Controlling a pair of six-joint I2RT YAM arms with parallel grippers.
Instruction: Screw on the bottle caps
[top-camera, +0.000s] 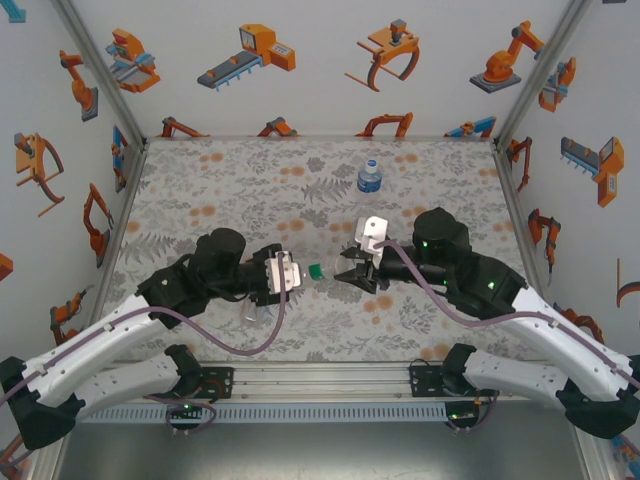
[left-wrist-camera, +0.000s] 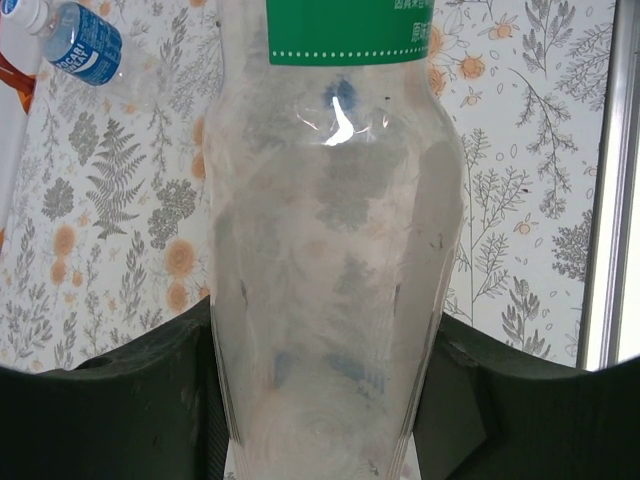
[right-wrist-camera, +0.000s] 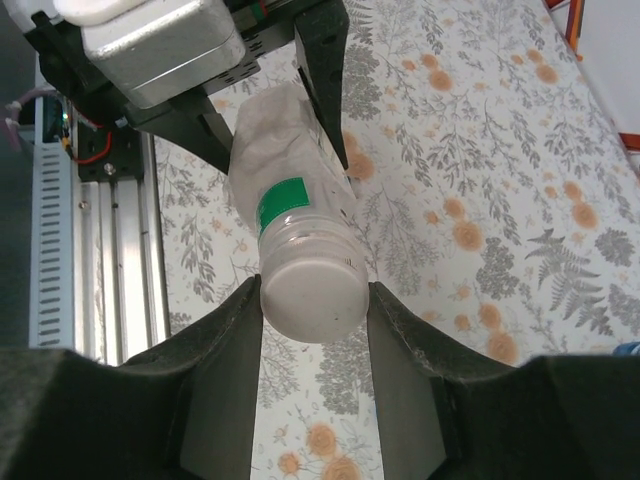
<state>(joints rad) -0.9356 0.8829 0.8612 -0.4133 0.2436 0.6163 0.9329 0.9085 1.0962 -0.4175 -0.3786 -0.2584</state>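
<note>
A clear bottle (left-wrist-camera: 330, 250) with a green label band (top-camera: 315, 271) lies level above the table, its body clamped in my left gripper (left-wrist-camera: 325, 385), which is shut on it. The bottle's neck points right toward my right gripper (right-wrist-camera: 313, 305). A white bottle cap (right-wrist-camera: 312, 298) sits on that neck, and the right fingers (right-wrist-camera: 225, 360) press against both of its sides. A second bottle (top-camera: 370, 177) with a blue label and a white cap stands at the far middle of the table, also seen as the blue-labelled bottle (left-wrist-camera: 85, 45) in the left wrist view.
The flowered table mat (top-camera: 250, 180) is bordered by printed walls left, right and back. An aluminium rail (top-camera: 320, 378) with both arm bases runs along the near edge.
</note>
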